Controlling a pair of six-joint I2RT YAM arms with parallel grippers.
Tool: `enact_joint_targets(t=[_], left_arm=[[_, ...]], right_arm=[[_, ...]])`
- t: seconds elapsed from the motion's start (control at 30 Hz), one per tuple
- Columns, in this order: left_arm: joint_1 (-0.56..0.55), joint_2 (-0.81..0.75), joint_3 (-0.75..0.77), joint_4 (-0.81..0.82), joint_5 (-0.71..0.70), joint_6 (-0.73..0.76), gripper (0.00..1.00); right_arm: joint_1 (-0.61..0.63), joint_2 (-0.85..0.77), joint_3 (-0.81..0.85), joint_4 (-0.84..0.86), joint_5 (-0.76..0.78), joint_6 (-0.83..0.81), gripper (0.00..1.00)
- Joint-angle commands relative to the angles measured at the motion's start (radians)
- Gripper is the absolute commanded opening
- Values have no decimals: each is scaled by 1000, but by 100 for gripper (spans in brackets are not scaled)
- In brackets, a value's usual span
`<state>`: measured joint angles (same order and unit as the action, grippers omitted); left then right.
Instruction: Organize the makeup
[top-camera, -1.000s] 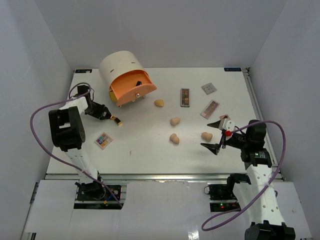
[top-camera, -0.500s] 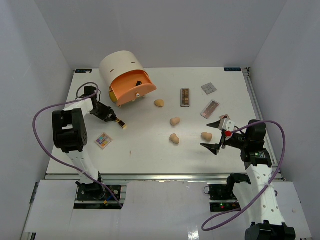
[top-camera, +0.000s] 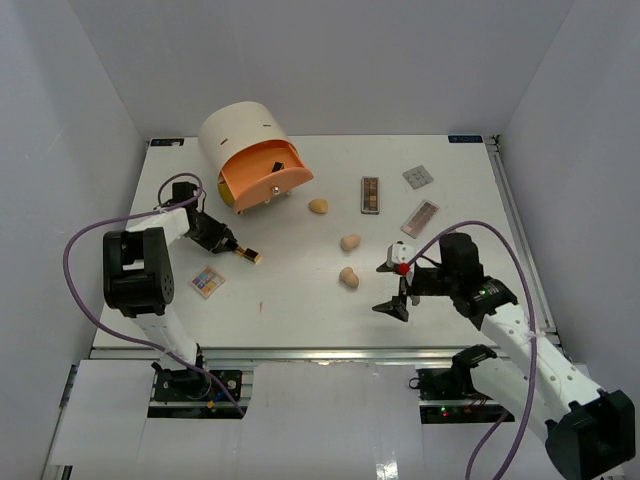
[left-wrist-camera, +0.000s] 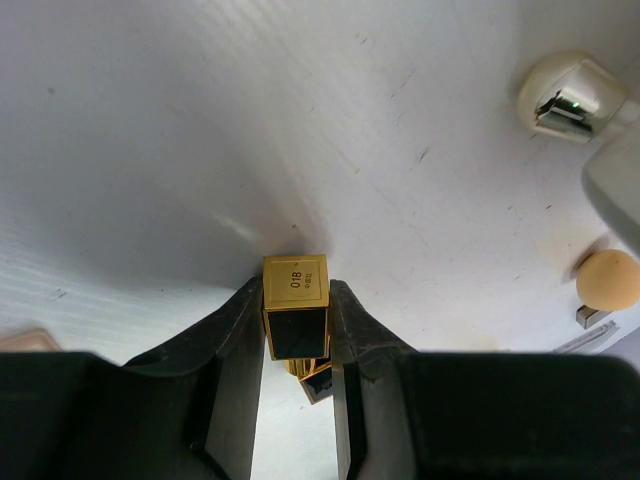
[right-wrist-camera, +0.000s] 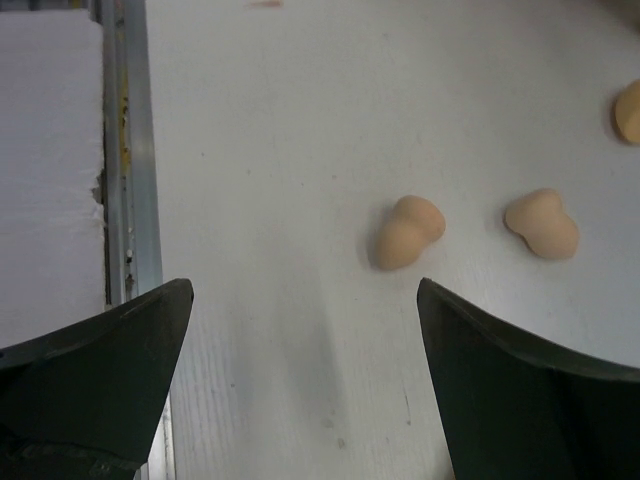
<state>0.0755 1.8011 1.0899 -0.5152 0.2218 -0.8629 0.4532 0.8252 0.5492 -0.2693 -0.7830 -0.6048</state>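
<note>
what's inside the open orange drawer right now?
One small dark item lies in the orange drawer; it is too small to identify. The drawer's rear part sits under the cream unit, so anything further back is covered.

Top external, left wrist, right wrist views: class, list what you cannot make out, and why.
Top view: small dark item in the open orange drawer, too small to identify.
Left wrist: gold-and-black rectangular case, lower body hidden between the left gripper's fingers.
Right wrist: tan egg-shaped sponge, cut off by the right edge.
</note>
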Motion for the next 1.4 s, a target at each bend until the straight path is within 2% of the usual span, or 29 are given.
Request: enact_joint_targets(t=[0.0, 0.17, 0.33, 0.5, 0.6, 0.7, 0.87, 1.13, 1.37], left_arm=[[-8, -12, -69, -68, -73, 39, 0], [-11, -40, -83, -74, -57, 22, 0], [-10, -78, -62, -96, -70, 12, 0], [-7, -139, -40, -109, -115, 2, 0], [9, -197, -36, -112, -146, -3, 0], [50, -261, -48, -111, -180, -1, 0], [156, -391, -124, -88, -157, 15, 0], [190, -553, -227, -60, -168, 66, 0], [197, -640, -265, -42, -252, 108, 0]], right_arm=[[262, 146, 109, 57, 353, 46, 96], [475, 378, 268, 115, 592, 113, 98], [565, 585, 378, 257, 627, 132, 95], [576, 758, 474, 369, 569, 91, 90], [576, 829, 539, 363, 515, -35, 90], [568, 905, 585, 367, 448, -164, 90], [553, 1020, 680, 368, 337, -231, 90], [545, 1189, 816, 472, 336, -177, 91], [535, 1322, 949, 513, 442, -97, 96]])
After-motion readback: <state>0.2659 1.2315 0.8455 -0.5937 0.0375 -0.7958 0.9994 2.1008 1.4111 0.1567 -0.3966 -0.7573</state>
